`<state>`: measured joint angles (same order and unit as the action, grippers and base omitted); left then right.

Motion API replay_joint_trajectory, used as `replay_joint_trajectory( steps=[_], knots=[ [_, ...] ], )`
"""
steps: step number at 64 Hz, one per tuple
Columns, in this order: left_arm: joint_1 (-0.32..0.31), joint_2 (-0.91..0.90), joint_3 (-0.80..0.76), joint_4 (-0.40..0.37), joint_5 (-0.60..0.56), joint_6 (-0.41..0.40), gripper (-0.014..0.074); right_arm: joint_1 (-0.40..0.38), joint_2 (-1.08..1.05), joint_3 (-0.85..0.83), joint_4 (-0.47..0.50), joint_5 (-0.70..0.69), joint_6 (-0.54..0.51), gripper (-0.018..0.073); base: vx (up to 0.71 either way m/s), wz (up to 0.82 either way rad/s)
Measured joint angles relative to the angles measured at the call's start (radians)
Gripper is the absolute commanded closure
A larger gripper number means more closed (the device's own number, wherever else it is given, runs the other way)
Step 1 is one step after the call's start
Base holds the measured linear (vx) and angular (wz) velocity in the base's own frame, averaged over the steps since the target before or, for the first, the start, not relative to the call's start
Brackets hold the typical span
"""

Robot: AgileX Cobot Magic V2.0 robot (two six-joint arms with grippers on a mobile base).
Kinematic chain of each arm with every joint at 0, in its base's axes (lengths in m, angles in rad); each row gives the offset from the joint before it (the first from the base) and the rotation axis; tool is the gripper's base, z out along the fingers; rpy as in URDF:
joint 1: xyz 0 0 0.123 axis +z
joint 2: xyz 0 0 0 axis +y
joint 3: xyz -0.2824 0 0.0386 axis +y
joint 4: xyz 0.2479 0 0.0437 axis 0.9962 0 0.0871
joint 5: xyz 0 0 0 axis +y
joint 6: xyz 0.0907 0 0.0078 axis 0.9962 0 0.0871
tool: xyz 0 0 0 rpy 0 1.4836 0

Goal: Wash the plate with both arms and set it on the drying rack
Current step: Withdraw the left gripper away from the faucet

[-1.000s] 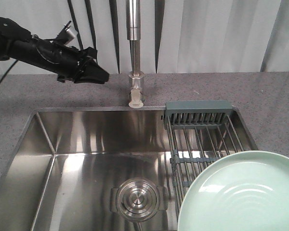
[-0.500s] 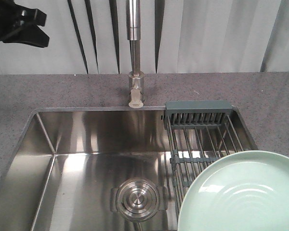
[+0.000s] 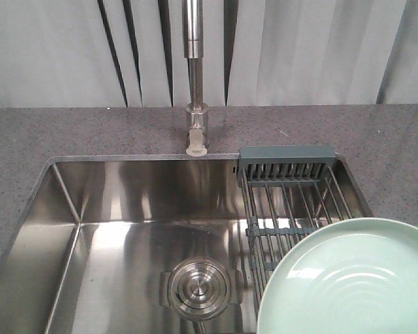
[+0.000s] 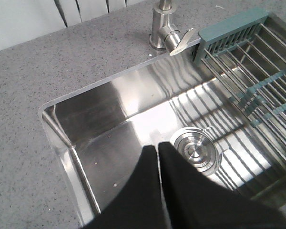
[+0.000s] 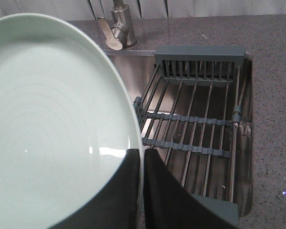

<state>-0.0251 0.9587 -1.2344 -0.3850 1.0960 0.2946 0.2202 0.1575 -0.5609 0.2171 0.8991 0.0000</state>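
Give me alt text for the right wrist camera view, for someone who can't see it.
A pale mint-green plate fills the left, its rim pinched by the black right gripper at the bottom. Beside it a wire drying rack sits in the steel sink, with the faucet behind on grey countertop.

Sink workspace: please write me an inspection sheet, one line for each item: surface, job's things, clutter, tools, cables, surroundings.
Surface: grey speckled countertop around a steel sink with a round drain.
Job's things: mint plate over the drying rack; contact cannot be told.
Clutter: nothing seen.
Tools: left tool shut, holding nothing, above the sink; right tool shut on the plate's rim.
Cables: nothing seen.
Surroundings: faucet behind the sink, grey curtain beyond.
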Motion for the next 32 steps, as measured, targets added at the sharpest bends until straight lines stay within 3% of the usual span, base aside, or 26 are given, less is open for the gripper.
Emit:
replay_joint_trajectory(
  steps=[14,32],
  knots=[
    [0.000,-0.309,0.408,0.000,-0.191,0.000,0.0604,0.000,0.000,0.000,0.000,0.000,0.000,0.0561,0.00,0.00],
    [0.000,-0.546,0.719,-0.043,-0.312,0.000,0.0604,0.000,0.000,0.000,0.000,0.000,0.000,0.0561,0.00,0.00]
  ],
)
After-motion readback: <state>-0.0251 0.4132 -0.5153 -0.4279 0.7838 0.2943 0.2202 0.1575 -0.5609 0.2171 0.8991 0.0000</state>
